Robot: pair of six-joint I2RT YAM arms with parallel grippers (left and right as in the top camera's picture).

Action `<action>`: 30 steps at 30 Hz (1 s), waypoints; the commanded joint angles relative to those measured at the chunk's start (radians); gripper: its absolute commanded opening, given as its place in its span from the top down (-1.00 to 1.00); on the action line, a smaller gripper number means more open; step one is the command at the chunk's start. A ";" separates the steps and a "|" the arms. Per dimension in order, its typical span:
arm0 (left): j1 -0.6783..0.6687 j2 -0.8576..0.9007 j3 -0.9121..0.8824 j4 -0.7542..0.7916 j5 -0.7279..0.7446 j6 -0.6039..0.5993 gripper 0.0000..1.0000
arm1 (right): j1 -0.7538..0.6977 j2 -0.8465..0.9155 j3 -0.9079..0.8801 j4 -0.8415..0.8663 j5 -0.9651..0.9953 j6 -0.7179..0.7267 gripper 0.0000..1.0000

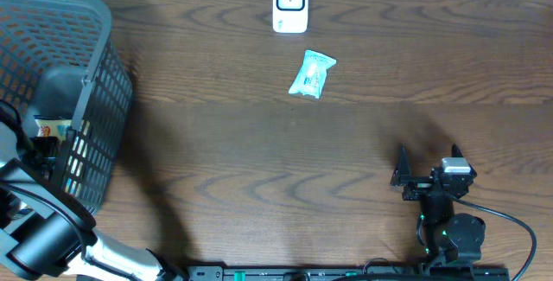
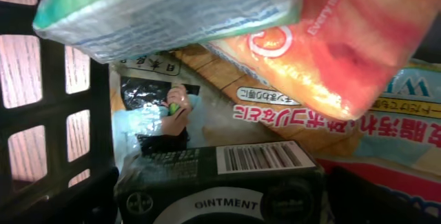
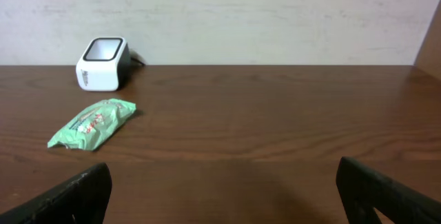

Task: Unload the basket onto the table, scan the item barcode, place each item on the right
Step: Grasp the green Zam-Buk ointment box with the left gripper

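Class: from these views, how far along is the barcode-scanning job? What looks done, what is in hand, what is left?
Done, perhaps: one green packet lies near the white scanner. In hand: the left arm reaches into the black basket, over an ointment box, apparently nothing gripped. Left: lift an item and show its barcode to the scanner. The right gripper rests open.

Between the basket (image 1: 99, 82) and the right gripper (image 1: 429, 153) a wide stretch of table (image 1: 276, 169) is left free for passage. It is broken only near the far edge by the green packet (image 1: 312, 73) and the white scanner (image 1: 290, 4) just behind it. Inside the basket little room is afforded: the mesh wall (image 2: 52, 117) is close on one side, the ointment box (image 2: 220, 182) is set ahead, and overlapping packets (image 2: 344, 45) are crowded close before the wrist camera.
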 commanded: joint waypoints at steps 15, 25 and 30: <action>-0.003 -0.128 -0.010 -0.013 0.034 0.014 -0.19 | -0.008 -0.004 -0.002 -0.004 -0.002 0.010 -0.99; -0.003 -0.160 -0.010 -0.017 0.036 0.014 0.04 | -0.008 -0.004 -0.002 -0.004 -0.002 0.010 -0.98; -0.003 -0.168 -0.002 -0.013 0.050 0.014 0.05 | -0.008 -0.004 -0.002 -0.004 -0.002 0.010 -0.98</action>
